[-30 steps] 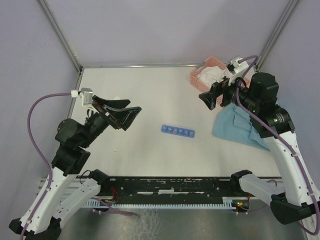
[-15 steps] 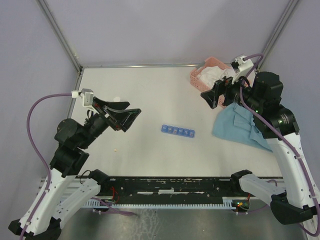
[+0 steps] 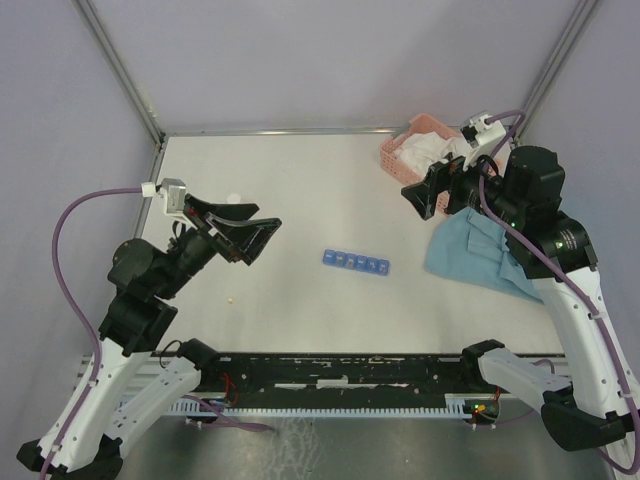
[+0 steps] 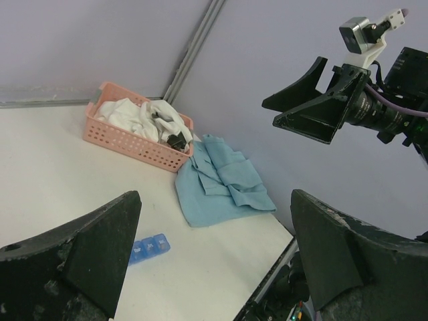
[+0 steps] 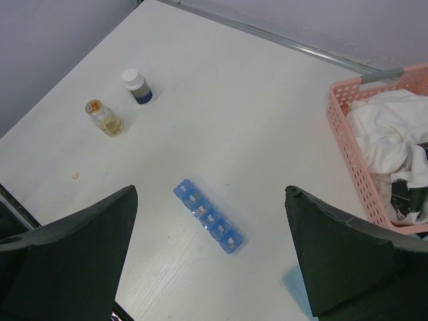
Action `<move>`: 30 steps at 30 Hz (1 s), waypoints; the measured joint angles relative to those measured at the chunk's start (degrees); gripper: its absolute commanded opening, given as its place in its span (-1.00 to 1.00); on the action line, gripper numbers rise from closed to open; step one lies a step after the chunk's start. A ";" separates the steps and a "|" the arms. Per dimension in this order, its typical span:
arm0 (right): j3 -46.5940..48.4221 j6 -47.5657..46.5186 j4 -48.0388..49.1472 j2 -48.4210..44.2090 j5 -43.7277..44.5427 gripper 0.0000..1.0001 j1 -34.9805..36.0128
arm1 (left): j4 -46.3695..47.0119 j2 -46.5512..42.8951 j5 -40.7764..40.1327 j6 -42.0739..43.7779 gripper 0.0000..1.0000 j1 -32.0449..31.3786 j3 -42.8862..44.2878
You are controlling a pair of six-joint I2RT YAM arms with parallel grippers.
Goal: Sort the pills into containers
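The blue pill-organiser strip (image 3: 356, 263) lies flat mid-table with its lids down; it also shows in the right wrist view (image 5: 209, 215), and its end shows in the left wrist view (image 4: 150, 246). One tiny orange pill (image 3: 231, 299) lies loose on the table to the strip's left, also in the right wrist view (image 5: 75, 175). My left gripper (image 3: 260, 238) is open and empty, held above the table left of the strip (image 4: 214, 200). My right gripper (image 3: 415, 200) is open and empty, held high near the basket, looking down at the strip (image 5: 210, 190).
A pink slatted basket (image 3: 402, 146) with white cloth stands at the back right. A blue cloth (image 3: 475, 250) lies in front of it. A white-capped bottle (image 5: 137, 86) and an amber bottle (image 5: 103, 118) stand at the left.
My right gripper has barely moved. My left gripper has barely moved. The strip and the loose pill lie where they were.
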 measured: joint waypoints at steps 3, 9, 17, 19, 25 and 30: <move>-0.22 0.00 0.04 -0.15 0.00 1.00 -0.04 | 0.00 -0.31 0.00 0.00 0.99 0.00 -0.42; -0.52 0.00 0.02 -0.63 -0.07 1.00 -0.13 | 0.00 -0.59 0.02 0.02 0.99 0.00 -0.81; -0.70 0.00 0.07 -1.11 -0.09 0.99 -0.44 | 0.00 -0.68 0.00 0.44 0.99 0.00 -0.94; -0.70 -0.02 0.07 -1.14 -0.09 1.00 -0.44 | 0.00 -0.68 0.00 0.50 0.99 0.00 -0.94; -0.70 -0.02 0.07 -1.14 -0.11 1.00 -0.46 | 0.00 -0.83 0.00 0.66 0.99 0.00 -1.38; -0.70 -0.02 0.07 -1.16 -0.15 1.00 -0.48 | 0.00 -0.90 0.02 0.85 0.99 0.00 -1.64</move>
